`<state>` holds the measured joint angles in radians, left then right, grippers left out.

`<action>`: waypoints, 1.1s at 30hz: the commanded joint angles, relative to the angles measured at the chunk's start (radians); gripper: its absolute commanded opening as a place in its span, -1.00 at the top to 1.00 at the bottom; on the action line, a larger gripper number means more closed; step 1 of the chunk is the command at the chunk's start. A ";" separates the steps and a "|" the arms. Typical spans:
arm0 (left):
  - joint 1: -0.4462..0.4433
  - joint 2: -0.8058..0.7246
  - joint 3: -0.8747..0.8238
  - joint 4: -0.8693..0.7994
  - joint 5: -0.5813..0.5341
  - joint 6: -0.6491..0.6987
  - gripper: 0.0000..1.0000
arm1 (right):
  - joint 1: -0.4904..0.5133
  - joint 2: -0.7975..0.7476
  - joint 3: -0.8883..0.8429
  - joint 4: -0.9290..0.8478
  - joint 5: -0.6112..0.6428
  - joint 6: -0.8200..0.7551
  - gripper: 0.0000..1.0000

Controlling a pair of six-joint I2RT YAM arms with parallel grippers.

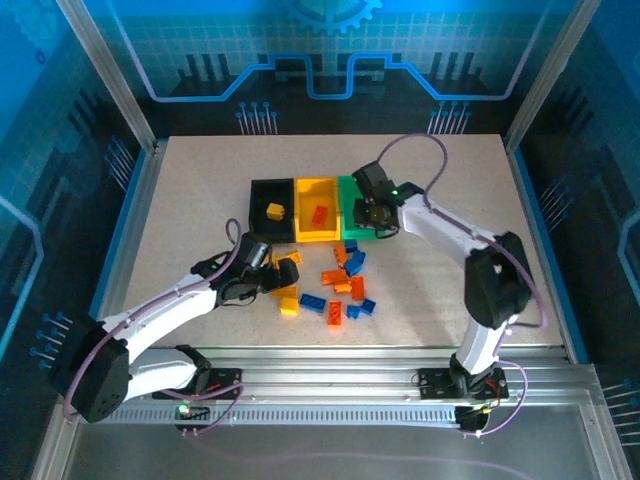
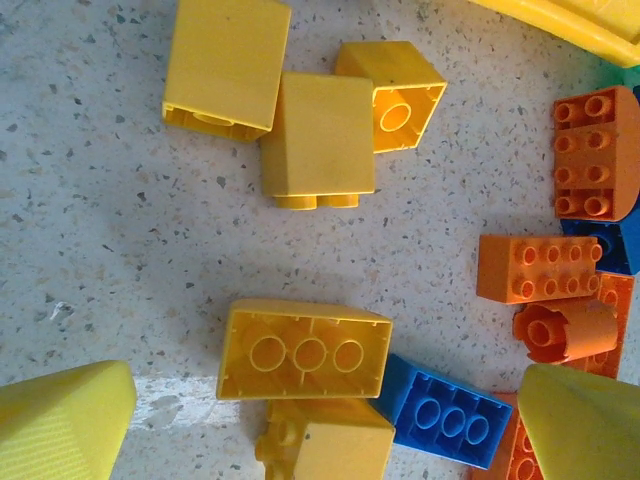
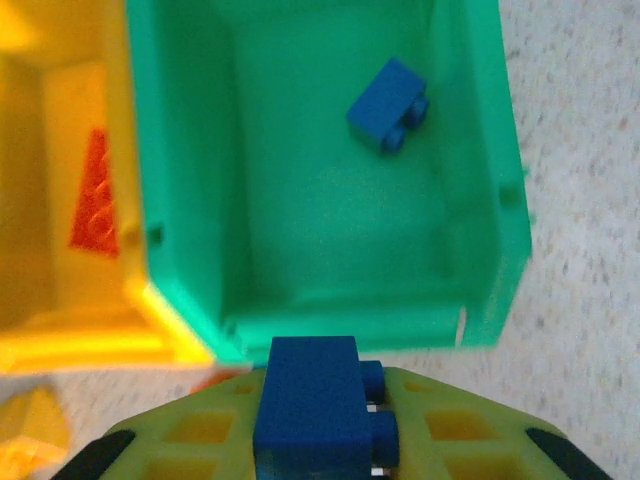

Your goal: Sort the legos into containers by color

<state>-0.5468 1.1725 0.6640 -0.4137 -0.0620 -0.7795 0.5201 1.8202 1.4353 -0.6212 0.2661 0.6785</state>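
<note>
- table (image 1: 200, 200): speckled beige top, everything sits on it
- left arm (image 1: 160, 305) reaches in from 7 o'clock, right arm (image 1: 450, 232) from 5 o'clock
- bins in a row at 12 o'clock of the loose pile (image 1: 338, 285): black bin (image 1: 258, 200) at the 9 o'clock end, yellow bin (image 1: 306, 200) in the middle, green bin (image 1: 348, 195) at the 3 o'clock end, walls touching
- right gripper (image 1: 375, 215): over the green bin, clamped on a blue brick (image 3: 310, 395) above the bin's near wall
- left gripper (image 1: 268, 262): at 9 o'clock of the pile, fingers (image 2: 60, 425) spread wide, nothing gripped, a hollow-side-up yellow brick (image 2: 303, 350) on the table between them
- pile: yellow, orange, blue bricks mixed, some touching
- inside the bins: one yellow piece (image 1: 275, 210) in black, one orange piece (image 1: 320, 214) in yellow, one small blue piece (image 3: 388, 105) in green
</note>
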 commanded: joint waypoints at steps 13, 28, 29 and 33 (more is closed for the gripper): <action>0.005 -0.058 0.070 -0.089 0.013 0.088 -0.98 | -0.030 0.109 0.192 -0.070 -0.016 0.003 -0.22; -0.198 0.184 0.241 -0.104 -0.008 0.231 -0.98 | 0.006 -0.367 -0.336 0.025 -0.074 0.041 -0.28; -0.212 0.207 0.258 -0.101 -0.014 0.240 -0.97 | 0.006 -0.387 -0.361 0.027 -0.070 0.044 -0.28; -0.245 0.305 0.327 -0.121 -0.015 0.264 -0.78 | 0.003 -0.454 -0.440 0.016 -0.062 0.060 -0.28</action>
<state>-0.7780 1.4429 0.9413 -0.4934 -0.0570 -0.5591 0.5186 1.4231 1.0206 -0.6033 0.1978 0.7105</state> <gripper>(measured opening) 0.898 0.640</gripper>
